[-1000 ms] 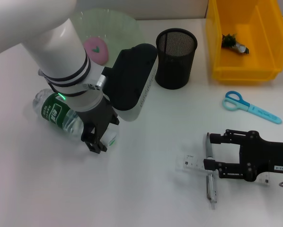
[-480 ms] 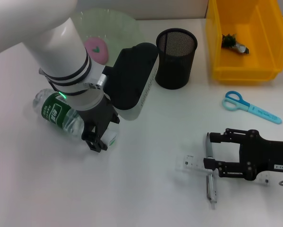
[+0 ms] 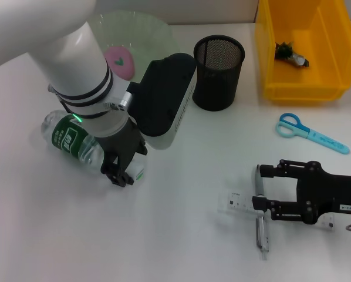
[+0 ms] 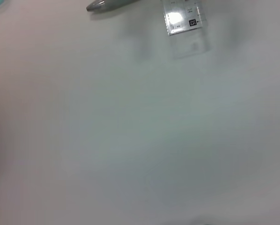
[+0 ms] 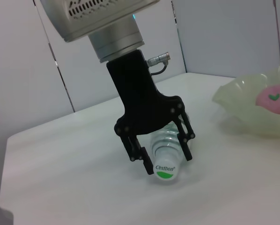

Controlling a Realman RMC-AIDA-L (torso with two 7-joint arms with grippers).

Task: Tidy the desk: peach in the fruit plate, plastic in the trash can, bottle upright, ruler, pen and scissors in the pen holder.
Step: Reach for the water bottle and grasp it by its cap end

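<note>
A clear bottle (image 3: pixel 76 144) with a green label lies on its side at the left; it also shows in the right wrist view (image 5: pixel 165 154). My left gripper (image 3: pixel 124 170) reaches down over its cap end, fingers (image 5: pixel 139 154) open on both sides. My right gripper (image 3: pixel 259 188) hangs open above the table at the right, its tips by a grey pen (image 3: pixel 262 232) and a clear ruler (image 3: pixel 239 201). Blue scissors (image 3: pixel 310 134) lie beyond it. The pink peach (image 3: pixel 120 61) sits in the green plate (image 3: pixel 146 29). The black mesh pen holder (image 3: pixel 218 71) stands at centre back.
A yellow bin (image 3: pixel 269 53) at the back right holds a crumpled piece of plastic (image 3: pixel 290 53). A black-and-white housing of my left arm (image 3: pixel 164 103) hangs between the plate and the pen holder. The left wrist view shows bare table, the ruler's end (image 4: pixel 184 18) and the pen's tip (image 4: pixel 102 4).
My left gripper has closed very slightly at the bottle's cap end. The bottle and my right arm have not moved.
</note>
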